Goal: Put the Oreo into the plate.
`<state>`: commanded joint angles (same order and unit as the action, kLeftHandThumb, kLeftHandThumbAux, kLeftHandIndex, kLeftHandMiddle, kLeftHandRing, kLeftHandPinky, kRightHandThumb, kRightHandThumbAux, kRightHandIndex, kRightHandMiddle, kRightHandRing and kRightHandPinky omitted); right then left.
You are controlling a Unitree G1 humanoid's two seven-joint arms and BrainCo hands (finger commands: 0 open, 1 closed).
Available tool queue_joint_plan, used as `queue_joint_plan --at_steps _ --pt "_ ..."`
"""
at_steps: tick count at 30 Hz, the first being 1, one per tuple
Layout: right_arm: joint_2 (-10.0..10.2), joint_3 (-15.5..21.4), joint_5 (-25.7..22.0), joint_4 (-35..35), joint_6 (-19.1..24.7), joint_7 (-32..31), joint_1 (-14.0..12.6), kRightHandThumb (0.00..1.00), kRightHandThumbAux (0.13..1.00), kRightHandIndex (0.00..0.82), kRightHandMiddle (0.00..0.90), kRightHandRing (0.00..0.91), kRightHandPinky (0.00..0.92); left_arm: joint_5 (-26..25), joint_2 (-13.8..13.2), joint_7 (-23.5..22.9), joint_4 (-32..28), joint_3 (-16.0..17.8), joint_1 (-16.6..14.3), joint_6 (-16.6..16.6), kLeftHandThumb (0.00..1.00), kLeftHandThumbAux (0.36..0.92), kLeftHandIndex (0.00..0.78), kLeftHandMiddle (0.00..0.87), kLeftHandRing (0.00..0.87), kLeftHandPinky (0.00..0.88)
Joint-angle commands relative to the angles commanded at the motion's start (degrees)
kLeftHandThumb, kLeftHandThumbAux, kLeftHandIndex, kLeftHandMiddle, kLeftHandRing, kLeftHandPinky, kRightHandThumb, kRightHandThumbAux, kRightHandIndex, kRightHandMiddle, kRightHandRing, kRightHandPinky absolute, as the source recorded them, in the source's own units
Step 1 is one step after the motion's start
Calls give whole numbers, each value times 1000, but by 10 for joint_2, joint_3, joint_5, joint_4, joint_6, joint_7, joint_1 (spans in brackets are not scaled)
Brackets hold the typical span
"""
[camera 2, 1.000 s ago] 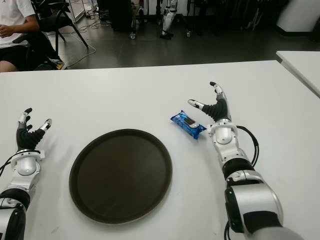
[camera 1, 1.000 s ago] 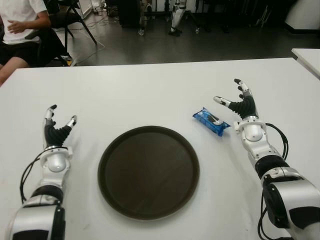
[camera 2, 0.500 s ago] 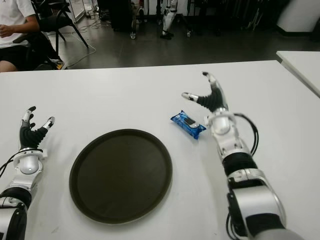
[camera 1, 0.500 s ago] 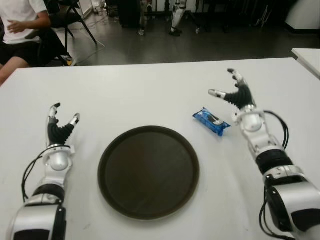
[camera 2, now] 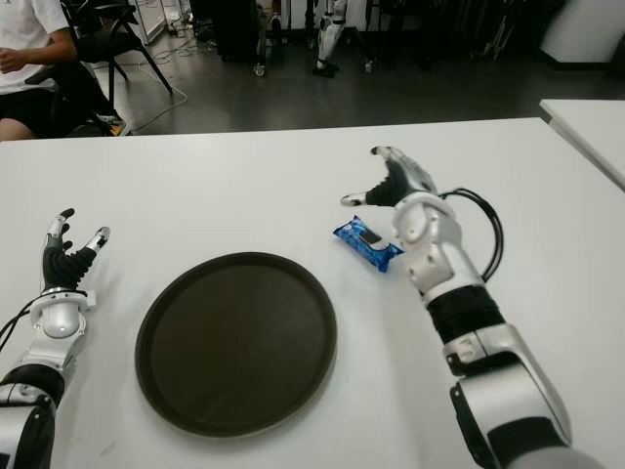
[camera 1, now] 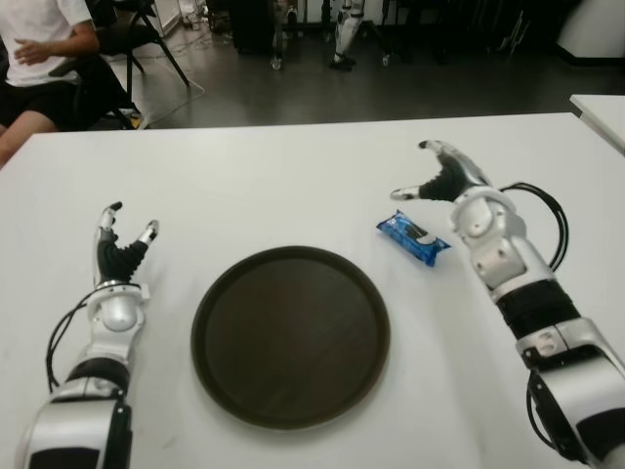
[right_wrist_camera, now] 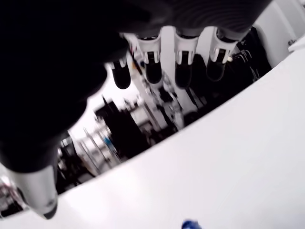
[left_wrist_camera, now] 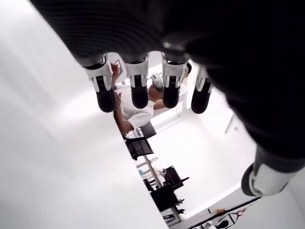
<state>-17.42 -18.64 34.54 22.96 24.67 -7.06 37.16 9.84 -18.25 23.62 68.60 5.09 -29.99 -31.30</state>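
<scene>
Since a second ago the right hand point(camera 1: 435, 181) has lifted and turned left near the blue Oreo pack point(camera 1: 412, 237), fingers spread and empty. The pack lies on the tabletop point(camera 1: 293, 186) beside the plate point(camera 1: 290, 335), ungrasped. The right wrist view shows open fingers point(right_wrist_camera: 183, 67). The left hand point(camera 2: 66, 256) shows left of the plate, open.

You have bare desk point(camera 1: 293, 186) between the Oreo point(camera 1: 413, 237) at centre right and the plate point(camera 1: 290, 335) at lower centre.

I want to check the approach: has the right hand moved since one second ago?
Yes. The right hand, open, lifted and turned left near the Oreo pack.
</scene>
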Motion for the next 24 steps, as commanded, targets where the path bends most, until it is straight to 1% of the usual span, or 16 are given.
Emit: queue_joint_plan --at_steps 7,10,15,19,22,24 --pt "8 -13 15 -5 23 -12 9 0 646 58 115 97 17 5 -1 3 -4 -3 2 -1 0 552 0 0 0 0" --pt "18 -24 21 0 47 -28 25 0 619 60 117 95 15 6 -1 6 -5 -3 3 1 0 558 0 0 0 0" --pt "28 -30 19 8 64 -41 39 0 603 67 117 86 10 0 2 9 -5 3 1 3 0 569 0 0 0 0" --pt "44 -28 6 61 53 -35 62 0 605 98 128 83 1 -6 3 4 -1 8 -2 6 0 577 0 0 0 0" --pt "64 -29 -1 142 32 -17 94 0 607 108 133 86 0 -6 2 2 -1 8 -2 8 0 577 0 0 0 0" --pt "71 -29 -5 186 16 -7 109 0 609 116 137 90 0 -5 2 3 -4 6 -2 9 0 577 0 0 0 0"
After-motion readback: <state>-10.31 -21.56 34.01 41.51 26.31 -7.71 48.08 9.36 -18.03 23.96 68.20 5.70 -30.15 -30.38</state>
